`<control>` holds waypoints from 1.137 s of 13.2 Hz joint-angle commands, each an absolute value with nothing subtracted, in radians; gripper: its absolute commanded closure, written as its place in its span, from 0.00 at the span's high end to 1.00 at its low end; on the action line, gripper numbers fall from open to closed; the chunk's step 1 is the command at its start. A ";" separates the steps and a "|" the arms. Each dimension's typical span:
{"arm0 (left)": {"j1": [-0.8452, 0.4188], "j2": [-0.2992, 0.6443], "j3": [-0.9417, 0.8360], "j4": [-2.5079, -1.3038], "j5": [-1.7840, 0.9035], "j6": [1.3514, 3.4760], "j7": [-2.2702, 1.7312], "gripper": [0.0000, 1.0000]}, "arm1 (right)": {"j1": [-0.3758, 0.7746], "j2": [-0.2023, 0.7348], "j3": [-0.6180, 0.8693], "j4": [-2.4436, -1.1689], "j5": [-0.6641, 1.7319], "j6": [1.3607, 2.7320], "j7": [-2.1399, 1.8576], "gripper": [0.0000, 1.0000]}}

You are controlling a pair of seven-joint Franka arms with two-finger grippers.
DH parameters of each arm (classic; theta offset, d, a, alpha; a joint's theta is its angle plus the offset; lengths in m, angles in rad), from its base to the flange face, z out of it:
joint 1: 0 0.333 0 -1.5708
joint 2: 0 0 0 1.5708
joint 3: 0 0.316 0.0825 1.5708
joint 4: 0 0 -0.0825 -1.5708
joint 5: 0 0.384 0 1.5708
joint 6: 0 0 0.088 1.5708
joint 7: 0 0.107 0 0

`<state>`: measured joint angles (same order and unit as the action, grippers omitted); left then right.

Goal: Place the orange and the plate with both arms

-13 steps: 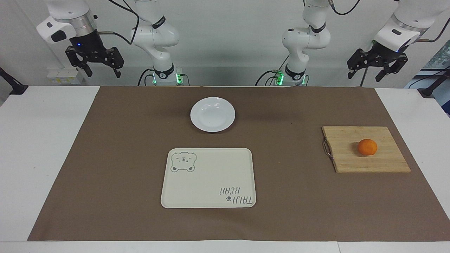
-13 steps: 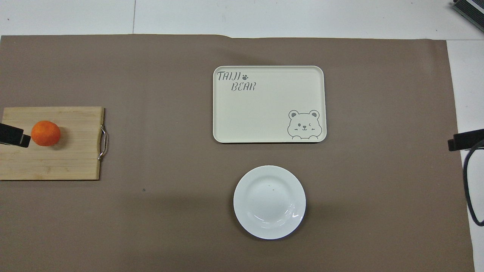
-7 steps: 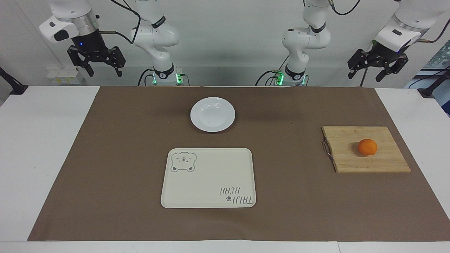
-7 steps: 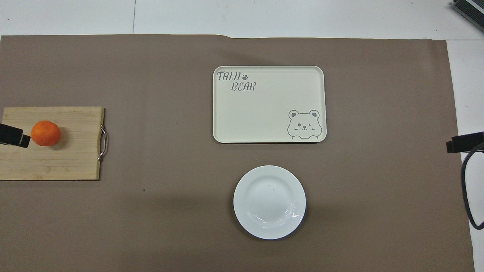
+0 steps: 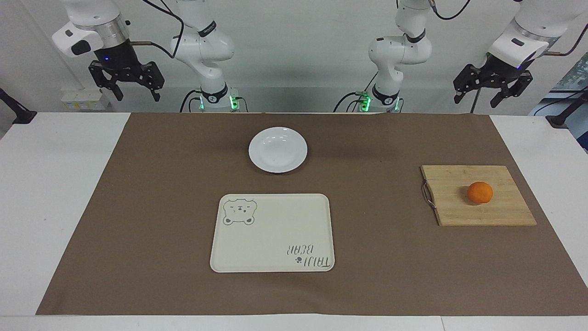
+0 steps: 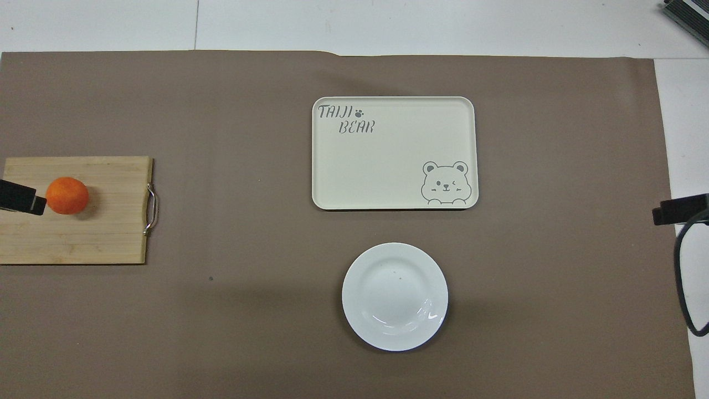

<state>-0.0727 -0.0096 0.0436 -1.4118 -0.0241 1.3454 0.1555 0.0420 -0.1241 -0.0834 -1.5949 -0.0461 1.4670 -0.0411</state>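
Left claw (image 5: 492, 95) raised, open; orange (image 5: 480, 192) round, bright, on board (image 5: 505, 214).

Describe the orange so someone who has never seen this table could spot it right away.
Start at the brown mat covering the table, then go toward the left arm's end to the wooden cutting board with a metal handle. The orange sits on that board: a small round fruit, the only brightly coloured thing among pale dishes.
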 commanded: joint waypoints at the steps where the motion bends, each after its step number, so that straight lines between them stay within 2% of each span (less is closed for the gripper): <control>1: -0.064 -0.035 0.040 -1.447 -0.028 1.374 0.152 1.00 | 0.034 -0.152 -0.075 -1.628 -0.049 1.489 -0.060 1.00; 11: -0.049 -0.034 0.041 -1.457 -0.028 1.440 0.164 1.00 | 0.034 -0.152 -0.075 -1.629 -0.049 1.488 -0.060 1.00; 15: -0.032 -0.034 0.043 -1.537 -0.028 1.532 0.169 1.00 | 0.034 -0.152 -0.075 -1.629 -0.049 1.486 -0.060 1.00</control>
<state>-0.0572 -0.0095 0.0466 -1.4679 -0.0240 1.4701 0.1557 0.0420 -0.1250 -0.0834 -1.5956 -0.0461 1.4670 -0.0411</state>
